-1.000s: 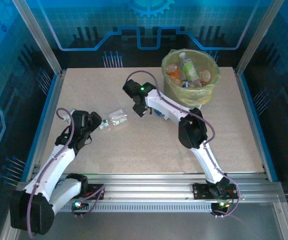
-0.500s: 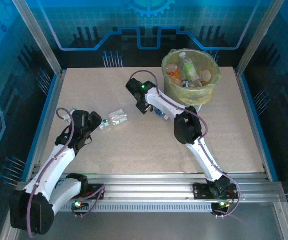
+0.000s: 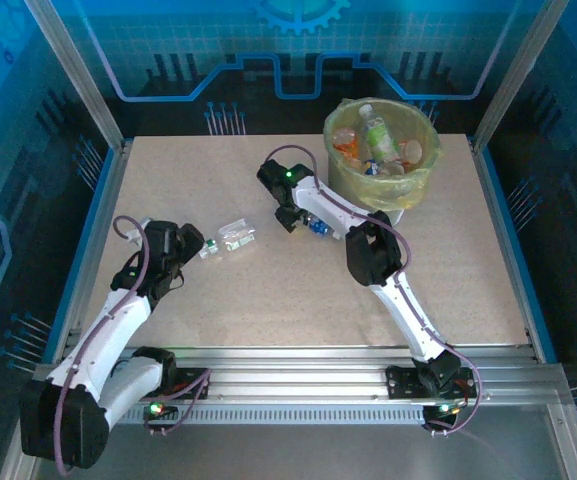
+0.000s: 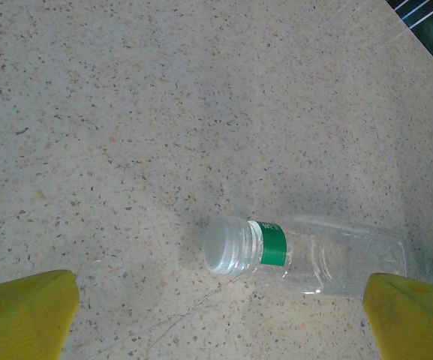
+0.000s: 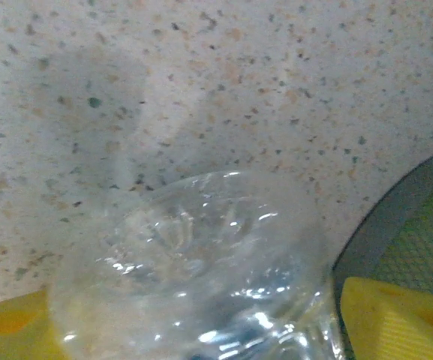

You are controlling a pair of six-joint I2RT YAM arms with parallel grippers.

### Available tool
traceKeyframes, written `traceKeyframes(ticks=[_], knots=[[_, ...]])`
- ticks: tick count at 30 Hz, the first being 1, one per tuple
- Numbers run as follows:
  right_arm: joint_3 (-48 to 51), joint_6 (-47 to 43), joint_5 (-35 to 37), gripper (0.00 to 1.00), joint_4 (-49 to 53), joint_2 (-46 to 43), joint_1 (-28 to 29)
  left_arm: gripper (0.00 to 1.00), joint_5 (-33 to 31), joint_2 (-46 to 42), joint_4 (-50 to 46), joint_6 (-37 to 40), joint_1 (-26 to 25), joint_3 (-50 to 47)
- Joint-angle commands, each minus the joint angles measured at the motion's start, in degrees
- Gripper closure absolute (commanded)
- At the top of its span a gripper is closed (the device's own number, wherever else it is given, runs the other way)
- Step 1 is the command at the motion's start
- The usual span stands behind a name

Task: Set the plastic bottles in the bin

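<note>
Right wrist: clear bottle [image 5: 193, 277] sits between fingers [image 5: 396, 319] of the right gripper [image 5: 201, 326].

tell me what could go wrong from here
1. The right gripper straddles a glossy, crumpled clear plastic bottle; it might squirt out on closing.
2. The tall round translucent bin with its yellowish-green liner stands close beside that bottle, so the lift could knock it.
3. The clear green-labelled bottle lies lengthwise across the span of the open left gripper, an awkward end-on pinch.
</note>
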State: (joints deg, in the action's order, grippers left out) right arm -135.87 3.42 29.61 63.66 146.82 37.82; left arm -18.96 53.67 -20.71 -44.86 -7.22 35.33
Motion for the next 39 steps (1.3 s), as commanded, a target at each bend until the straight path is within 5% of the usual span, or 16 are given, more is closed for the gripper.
traceKeyframes(ticks=[1,9,22,30,39], knots=[[0.0,0.0,-4.0,0.19,1.1,0.6,-0.1,0.01,0.9,0.2,-0.6,0.9,0.2,1.1],[1.5,-0.4,-5.4,0.30,1.2,-0.6,0.7,0.01,0.8,0.2,-0.6,0.9,0.2,1.1],[2.5,-0.9,-7.5,0.63,0.9,-10.1,4.0,0.01,0.8,0.3,-0.7,0.9,0.2,1.1],[2.5,-1.8,-7.9,0.67,-2.4,-26.9,7.2,0.01,0.8,0.3,-0.4,2.0,0.2,1.2],[1.2,-6.5,-4.3,0.66,-7.8,-40.8,3.7,0.01,1.5,0.3,0.0,3.3,0.2,1.9]])
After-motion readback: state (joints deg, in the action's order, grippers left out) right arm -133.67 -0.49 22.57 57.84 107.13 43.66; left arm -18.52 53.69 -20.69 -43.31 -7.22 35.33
